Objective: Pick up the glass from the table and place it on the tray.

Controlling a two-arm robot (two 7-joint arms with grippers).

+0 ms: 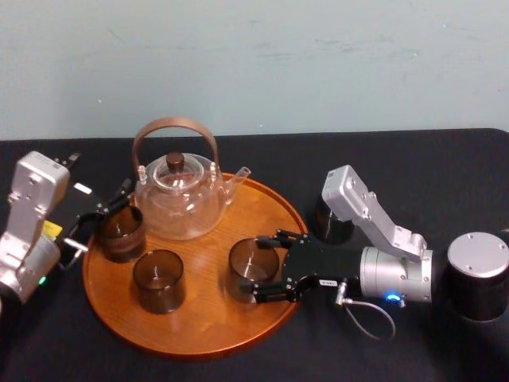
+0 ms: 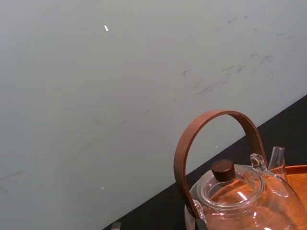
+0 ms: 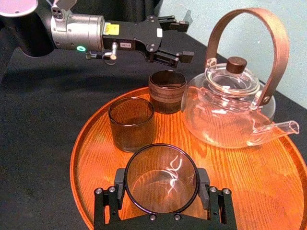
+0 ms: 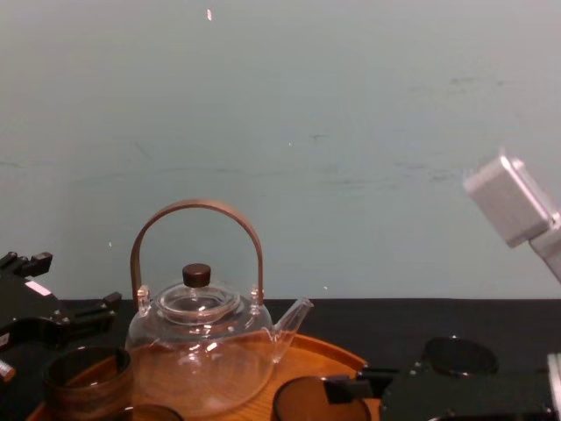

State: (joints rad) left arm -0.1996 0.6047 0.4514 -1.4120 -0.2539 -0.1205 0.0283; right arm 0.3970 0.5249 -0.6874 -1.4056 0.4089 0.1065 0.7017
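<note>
glass (image 3: 161, 178) sits on the tray (image 3: 268, 182), right gripper (image 1: 265, 267) clamped on it; only letting go remains; left gripper (image 3: 181, 40) idles, spread wide

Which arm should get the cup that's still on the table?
Right. The dark cup sits beside the right arm, off the tray's right rim. The left gripper is across the tray. The right gripper must first release its glass.

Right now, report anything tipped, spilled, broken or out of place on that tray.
Nothing stands out. The teapot, left glass, middle glass and right glass stand upright on the tray, nothing spilled. The right end effector grips the right glass; the left end effector is open by the left glass.
</note>
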